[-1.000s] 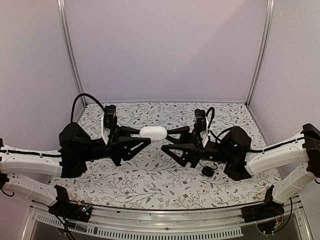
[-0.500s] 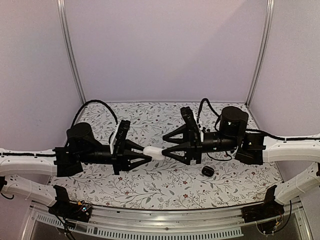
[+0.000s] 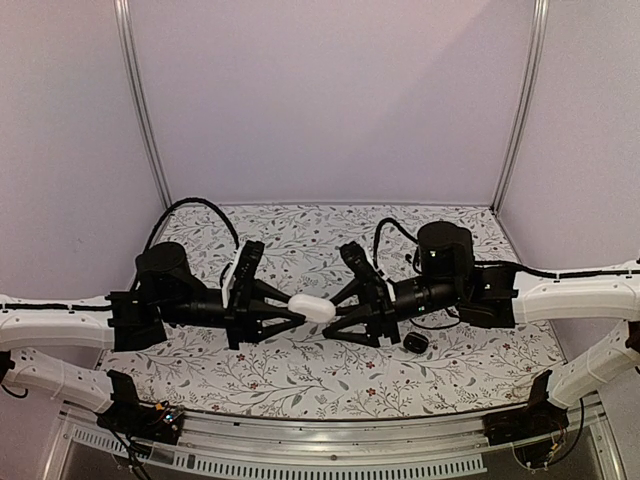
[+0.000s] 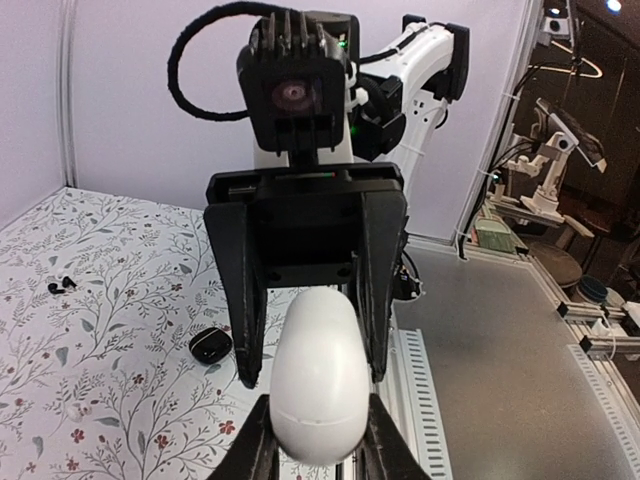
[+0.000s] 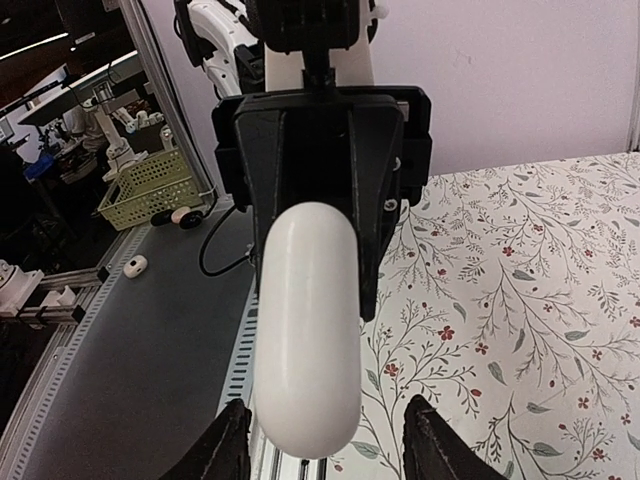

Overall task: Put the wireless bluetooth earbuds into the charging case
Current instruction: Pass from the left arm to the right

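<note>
A white pebble-shaped charging case hangs in the air above the middle of the table, with my left gripper shut on one end. In the left wrist view, the case is pinched between the two fingertips. My right gripper faces it from the other side, open, with its fingers straddling the free end. The right wrist view shows the case close to the left finger, with a clear gap to the right finger. Two tiny dark earbuds lie on the floral table far from the grippers.
A black rounded case lies on the floral cloth below the right arm and also shows in the left wrist view. The table's near metal rail runs below both arms. Walls enclose the back and sides.
Both arms moved lower, still facing each other end to end. The left gripper brought the white case lower and nearer. The right gripper moved over its free end, and its jaws narrowed.
</note>
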Action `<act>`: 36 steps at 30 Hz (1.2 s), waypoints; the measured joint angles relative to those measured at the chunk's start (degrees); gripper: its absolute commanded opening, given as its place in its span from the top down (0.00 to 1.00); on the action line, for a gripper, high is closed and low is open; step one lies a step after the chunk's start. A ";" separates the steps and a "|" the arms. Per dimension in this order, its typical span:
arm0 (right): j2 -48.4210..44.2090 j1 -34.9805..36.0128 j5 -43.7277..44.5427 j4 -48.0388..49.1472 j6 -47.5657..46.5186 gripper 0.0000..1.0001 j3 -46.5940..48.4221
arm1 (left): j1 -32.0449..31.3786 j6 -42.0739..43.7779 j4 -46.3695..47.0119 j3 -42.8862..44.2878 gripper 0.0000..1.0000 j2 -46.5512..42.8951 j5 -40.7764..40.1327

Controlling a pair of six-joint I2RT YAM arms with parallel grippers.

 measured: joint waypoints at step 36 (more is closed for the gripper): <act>0.96 -0.76 -1.46 1.46 1.55 0.94 1.18 | 0.85 -2.84 3.82 2.03 0.72 5.73 1.77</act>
